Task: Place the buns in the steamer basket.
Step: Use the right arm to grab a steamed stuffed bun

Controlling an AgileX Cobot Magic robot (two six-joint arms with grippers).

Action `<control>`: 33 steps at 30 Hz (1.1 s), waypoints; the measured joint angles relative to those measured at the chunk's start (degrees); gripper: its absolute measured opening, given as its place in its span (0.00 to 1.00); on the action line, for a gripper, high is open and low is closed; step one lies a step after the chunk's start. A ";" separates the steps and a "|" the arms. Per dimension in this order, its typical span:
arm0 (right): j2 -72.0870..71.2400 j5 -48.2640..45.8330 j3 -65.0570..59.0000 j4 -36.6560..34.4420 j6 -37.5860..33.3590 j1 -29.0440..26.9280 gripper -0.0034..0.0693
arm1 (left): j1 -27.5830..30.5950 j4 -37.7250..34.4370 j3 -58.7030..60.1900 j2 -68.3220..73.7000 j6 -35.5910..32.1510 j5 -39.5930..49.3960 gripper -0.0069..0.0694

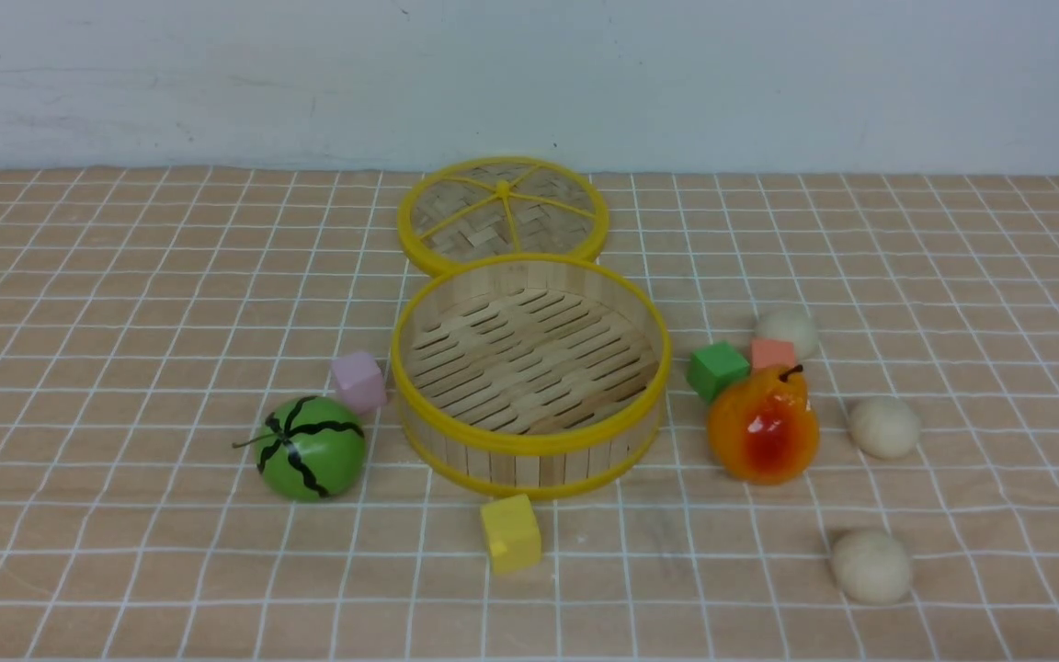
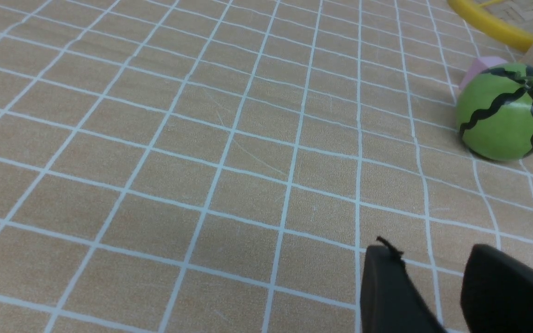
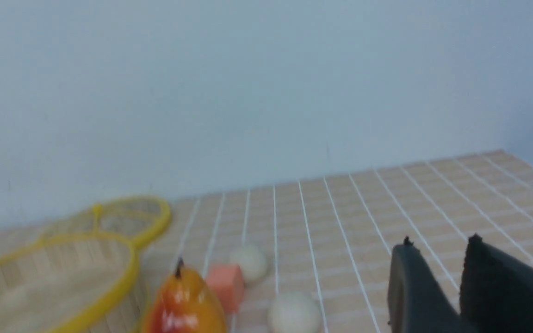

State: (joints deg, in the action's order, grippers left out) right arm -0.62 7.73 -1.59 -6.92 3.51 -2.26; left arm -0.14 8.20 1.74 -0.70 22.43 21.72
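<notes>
Checked tan cloth (image 1: 125, 322) covered the table. At frame centre sat the basket (image 1: 529, 449), with the lid (image 1: 502, 216) behind it. The buns (image 1: 883, 426) all lay outside it at the right, around the pear (image 1: 762, 428). The left gripper (image 2: 433, 259) and right gripper (image 3: 440, 245) each stood slightly parted, with only cloth between the fingers.

Bright, even light; R-wrist blurry
</notes>
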 joint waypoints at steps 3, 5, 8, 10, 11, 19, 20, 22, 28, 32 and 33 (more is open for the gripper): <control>0.00 7.66 0.00 2.49 -0.03 0.00 0.29 | 0.00 0.00 0.00 0.00 0.00 0.00 0.40; 0.00 12.04 0.07 4.78 0.08 0.00 0.29 | 0.00 0.00 0.00 0.00 0.00 0.00 0.40; 0.00 13.43 3.08 5.78 1.93 0.00 0.30 | 0.00 0.00 0.00 0.00 0.00 0.00 0.40; 0.09 10.44 8.73 5.95 4.09 0.00 0.30 | 0.00 0.00 0.00 0.00 0.00 0.00 0.40; 0.62 7.93 12.01 5.95 4.74 0.00 0.30 | 0.00 0.00 0.00 0.00 0.00 0.00 0.40; 16.84 -21.84 35.28 5.97 5.73 0.00 0.31 | 0.00 0.00 0.00 0.00 0.00 0.00 0.40; 19.11 -25.75 36.91 6.02 5.65 0.00 0.32 | 0.00 0.00 0.00 0.00 0.00 0.00 0.40; 24.98 -32.26 39.29 6.91 4.65 0.00 0.32 | 0.00 0.00 0.00 0.00 0.00 0.00 0.40; 37.26 -36.76 37.95 5.19 4.02 0.00 0.33 | 0.00 0.00 0.00 0.00 0.00 0.00 0.40; 45.14 -35.49 37.16 0.90 4.02 0.00 0.34 | 0.00 0.00 0.00 0.00 0.00 0.00 0.40; 46.08 -35.02 37.17 0.47 4.02 0.00 0.34 | 0.00 0.00 0.00 0.00 0.00 0.00 0.40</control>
State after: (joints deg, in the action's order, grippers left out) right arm 45.46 -27.29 35.57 -6.45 7.53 -2.26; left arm -0.14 8.20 1.74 -0.70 22.43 21.72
